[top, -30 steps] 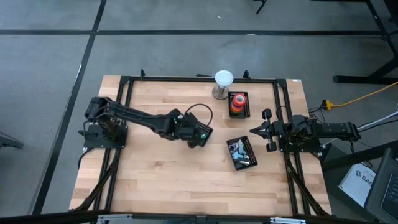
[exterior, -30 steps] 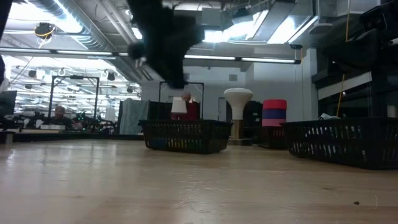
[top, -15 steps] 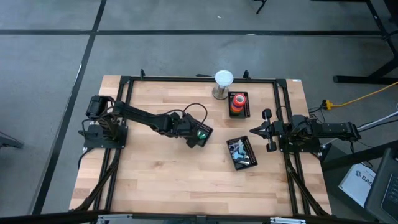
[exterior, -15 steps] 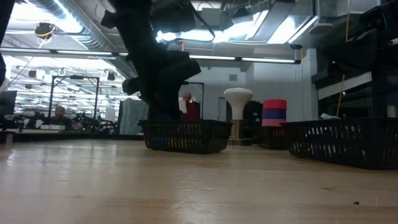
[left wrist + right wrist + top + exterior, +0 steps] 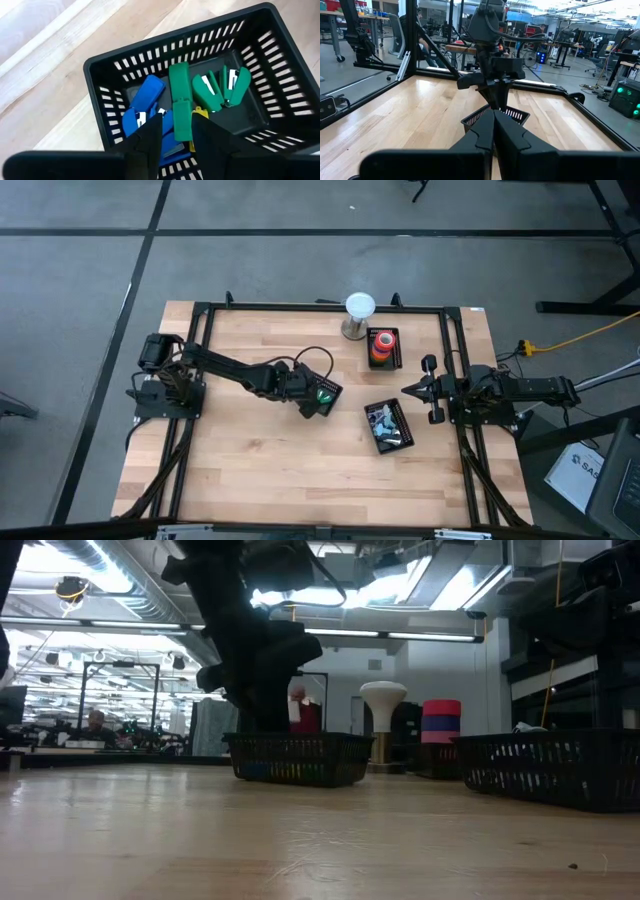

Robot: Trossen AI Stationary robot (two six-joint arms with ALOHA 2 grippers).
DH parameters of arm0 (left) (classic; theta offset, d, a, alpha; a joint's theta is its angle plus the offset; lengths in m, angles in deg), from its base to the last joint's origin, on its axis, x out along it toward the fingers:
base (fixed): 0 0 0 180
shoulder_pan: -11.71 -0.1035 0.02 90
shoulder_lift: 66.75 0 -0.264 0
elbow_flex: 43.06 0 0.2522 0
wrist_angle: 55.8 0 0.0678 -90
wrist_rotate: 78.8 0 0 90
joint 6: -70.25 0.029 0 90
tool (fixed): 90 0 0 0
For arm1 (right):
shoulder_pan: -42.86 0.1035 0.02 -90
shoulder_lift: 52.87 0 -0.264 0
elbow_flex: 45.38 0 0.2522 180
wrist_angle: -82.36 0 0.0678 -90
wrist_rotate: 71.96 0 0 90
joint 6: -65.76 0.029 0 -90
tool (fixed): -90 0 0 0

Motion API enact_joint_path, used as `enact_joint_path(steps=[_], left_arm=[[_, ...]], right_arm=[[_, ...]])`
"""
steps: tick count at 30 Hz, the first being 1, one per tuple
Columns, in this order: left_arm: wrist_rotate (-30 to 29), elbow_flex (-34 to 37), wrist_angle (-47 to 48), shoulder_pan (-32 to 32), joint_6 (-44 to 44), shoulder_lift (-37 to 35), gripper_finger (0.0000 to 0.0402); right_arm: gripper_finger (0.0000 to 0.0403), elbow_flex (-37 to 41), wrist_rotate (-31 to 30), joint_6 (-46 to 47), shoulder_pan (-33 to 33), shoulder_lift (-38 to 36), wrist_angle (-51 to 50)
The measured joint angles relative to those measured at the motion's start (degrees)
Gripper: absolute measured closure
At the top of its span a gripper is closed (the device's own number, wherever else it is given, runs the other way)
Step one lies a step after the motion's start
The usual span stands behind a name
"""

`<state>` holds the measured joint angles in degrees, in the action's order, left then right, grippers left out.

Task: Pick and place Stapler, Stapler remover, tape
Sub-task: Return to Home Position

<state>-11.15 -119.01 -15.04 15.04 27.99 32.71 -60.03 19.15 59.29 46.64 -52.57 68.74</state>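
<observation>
In the left wrist view a black slotted basket [image 5: 102, 70] holds a long green stapler [image 5: 179, 87], two green stapler removers [image 5: 207, 91] and blue items [image 5: 147, 95]. My left gripper [image 5: 176, 120] hangs open just above them, one finger on each side of the stapler's near end, pointing steeply down. In the high view it covers that basket [image 5: 322, 398]. The tape [image 5: 382, 342], orange and red rolls, is stacked in a second basket near the far edge. My right gripper [image 5: 415, 390] waits shut at the table's right side.
A third black basket [image 5: 388, 425] with grey metal items stands near the right arm. A white mushroom-shaped object [image 5: 358, 310] stands at the far edge beside the tape basket. Black frame rails [image 5: 300, 308] border the wooden table. People show in the room behind.
My left gripper has come down toward the middle basket and shifted slightly; in the low view it dropped from high above the rim to just inside it, then held still for the last half second. The right arm has kept still.
</observation>
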Motion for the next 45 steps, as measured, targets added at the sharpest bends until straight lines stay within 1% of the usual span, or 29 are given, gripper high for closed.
enact_joint_path(steps=[4,7,9,12,14,19,21,24,29,31,34,42,45], left_arm=[[0.3,0.0,0.0,0.0,0.9,0.0,0.0302],[2.6,0.0,0.0,0.0,4.6,0.0,0.0305],[3.4,0.0,0.0,0.0,5.3,0.0,0.0307],[6.8,0.0,-0.1,0.6,6.5,-0.1,0.0309],[9.7,0.0,-0.2,1.5,10.0,-0.1,0.0311],[14.7,0.0,-0.1,4.6,17.7,-0.2,0.0311],[14.9,0.0,-0.1,6.0,20.2,-0.2,0.0311],[13.3,0.0,0.2,7.8,22.3,-0.2,0.0310],[13.3,0.7,-0.3,9.2,25.7,-1.1,0.0310],[13.8,3.1,-2.5,9.4,26.1,-3.4,0.0311],[14.9,10.0,-7.6,9.6,25.9,-9.8,0.0311],[15.0,30.2,-25.2,10.5,29.0,-33.9,0.0308],[17.1,36.1,-30.0,10.5,30.8,-41.7,0.0310]], right_arm=[[0.0389,0.0,0.0,0.0,0.0,0.0,0.0],[0.0389,0.0,0.0,0.0,0.0,0.0,0.0],[0.0389,0.0,0.0,0.0,0.0,0.0,0.0],[0.0389,0.0,0.0,0.0,0.0,0.0,0.0],[0.0389,0.0,0.0,0.0,0.0,0.0,0.0],[0.0389,0.0,0.0,0.0,0.0,0.0,0.0],[0.0389,0.0,0.0,0.0,0.0,0.0,0.0],[0.0389,0.0,0.0,0.0,0.0,0.0,0.0],[0.0389,0.0,0.0,0.0,0.0,0.0,0.0],[0.0389,0.0,0.0,0.0,0.0,0.0,0.0],[0.0389,0.0,0.0,0.0,0.0,0.0,0.0],[0.0389,0.0,0.0,0.0,0.0,0.0,0.0],[0.0389,0.0,0.0,0.0,0.0,0.0,0.0]])
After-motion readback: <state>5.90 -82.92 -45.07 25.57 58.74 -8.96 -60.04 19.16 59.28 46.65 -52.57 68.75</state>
